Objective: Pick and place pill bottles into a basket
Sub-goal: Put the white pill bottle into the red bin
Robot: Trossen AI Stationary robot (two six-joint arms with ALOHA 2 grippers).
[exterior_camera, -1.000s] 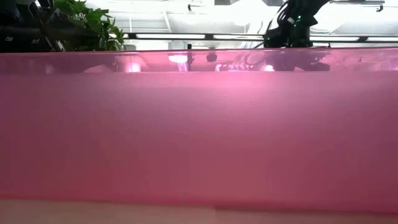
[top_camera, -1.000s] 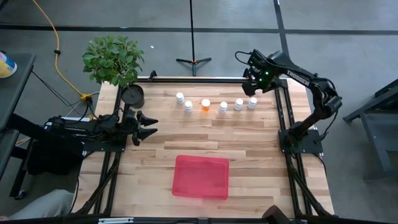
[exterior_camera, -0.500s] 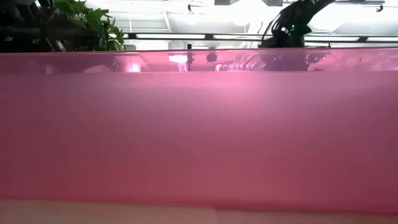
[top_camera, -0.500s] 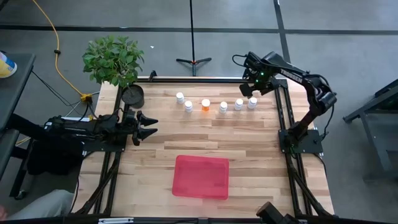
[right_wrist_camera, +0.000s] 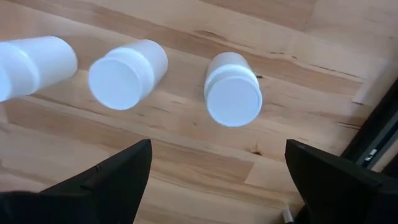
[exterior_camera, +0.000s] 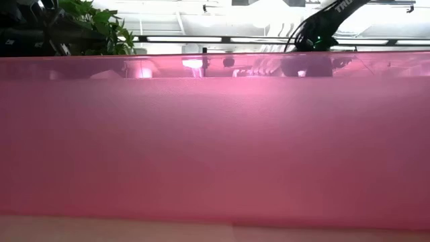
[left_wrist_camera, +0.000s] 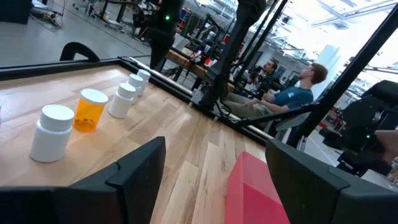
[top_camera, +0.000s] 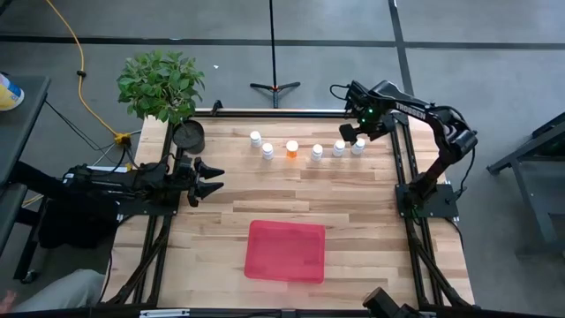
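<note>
Six pill bottles stand upright on their bases in a row across the far part of the table: white ones (top_camera: pixel 255 138), (top_camera: pixel 267 150), (top_camera: pixel 317 152), (top_camera: pixel 338 147), (top_camera: pixel 358 146) and an orange one (top_camera: pixel 291 148). The red-pink basket (top_camera: pixel 285 251) lies flat near the front edge. My right gripper (top_camera: pixel 351 134) hangs open above the row's right end, pointing down; its wrist view looks down on the caps of the end bottle (right_wrist_camera: pixel 233 96) and its neighbour (right_wrist_camera: pixel 127 73). My left gripper (top_camera: pixel 207 177) waits open at the table's left side, level.
A potted plant (top_camera: pixel 161 84) and a round black pot (top_camera: pixel 188 134) stand at the far left corner. Dark frame rails (top_camera: pixel 399 168) run along the table's sides. The basket's wall (exterior_camera: pixel 215 148) fills the low view. People (left_wrist_camera: pixel 298 87) sit beyond the table.
My right gripper has come down toward the bottles at the right end of the row, staying open and pointing down. The bottles and the basket have not moved.
</note>
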